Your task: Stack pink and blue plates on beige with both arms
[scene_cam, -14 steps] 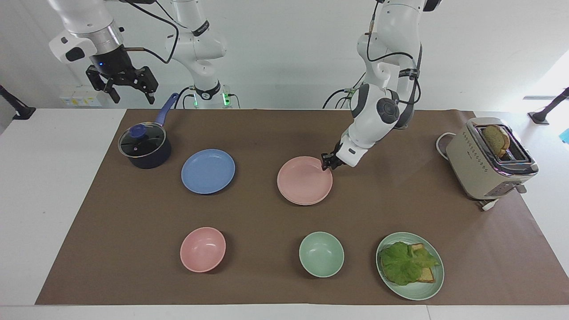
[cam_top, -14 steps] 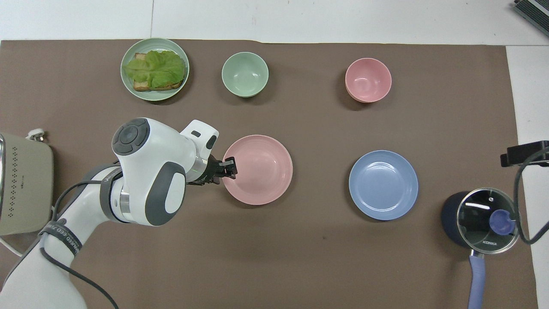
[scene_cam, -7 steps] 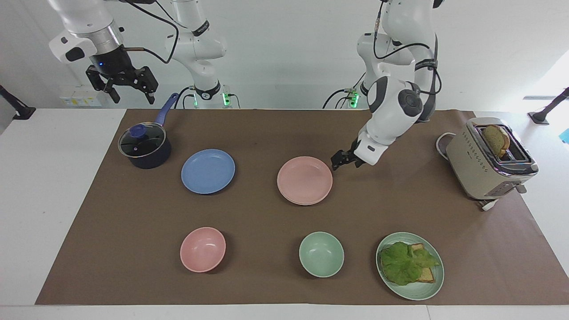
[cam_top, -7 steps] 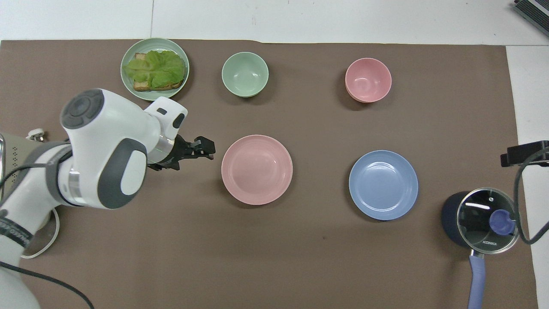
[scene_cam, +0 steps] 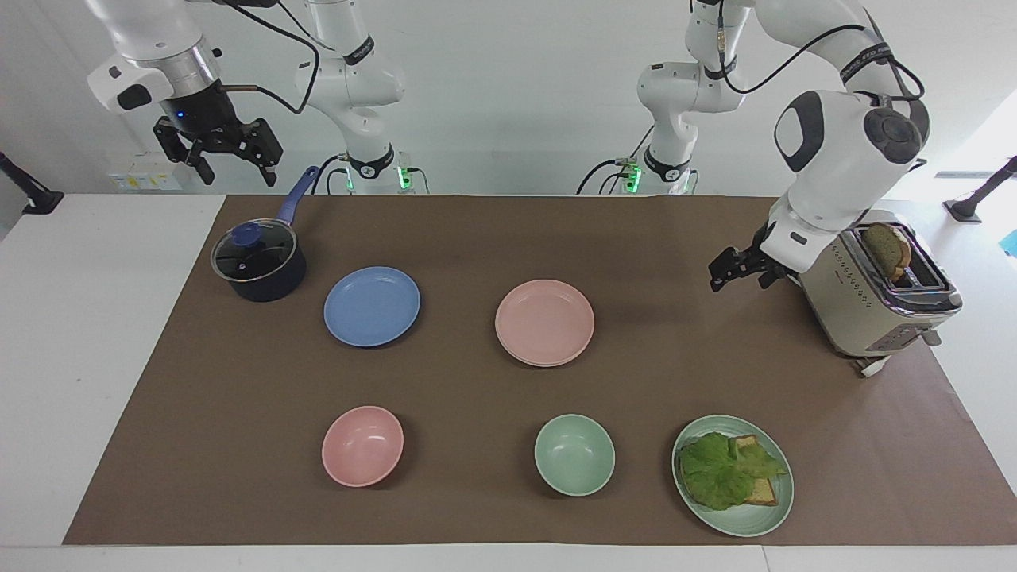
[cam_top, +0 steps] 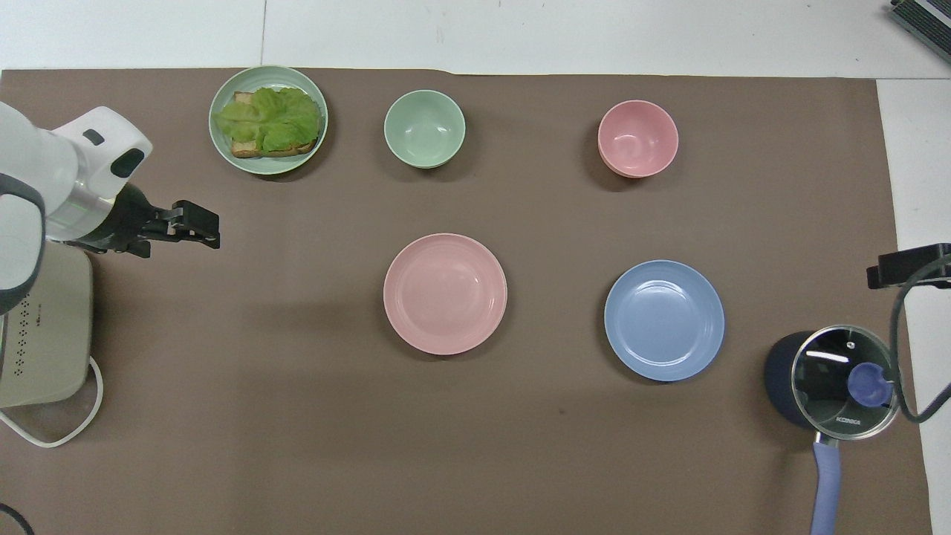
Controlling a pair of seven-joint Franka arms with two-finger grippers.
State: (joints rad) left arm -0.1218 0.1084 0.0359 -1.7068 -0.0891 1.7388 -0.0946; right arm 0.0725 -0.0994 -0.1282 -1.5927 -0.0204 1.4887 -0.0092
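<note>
Blue plate lies flat beside the pink plate at mid-table, toward the right arm's end; a paler rim under the pink one may be the beige plate. Round, it has no long axis. The right gripper, spread and empty above the pot, is nearer it than the left gripper, released by the toaster. Count: one blue plate, one pink plate, two bowls

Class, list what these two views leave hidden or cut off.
- Right hand: overhead view, mostly outside the edge.
- Toaster: overhead view, cut by the edge, partly under the left arm.
- Pot handle: overhead view, end cut by the bottom edge.
- Anything under the pink plate: covered by it, overhead view.
</note>
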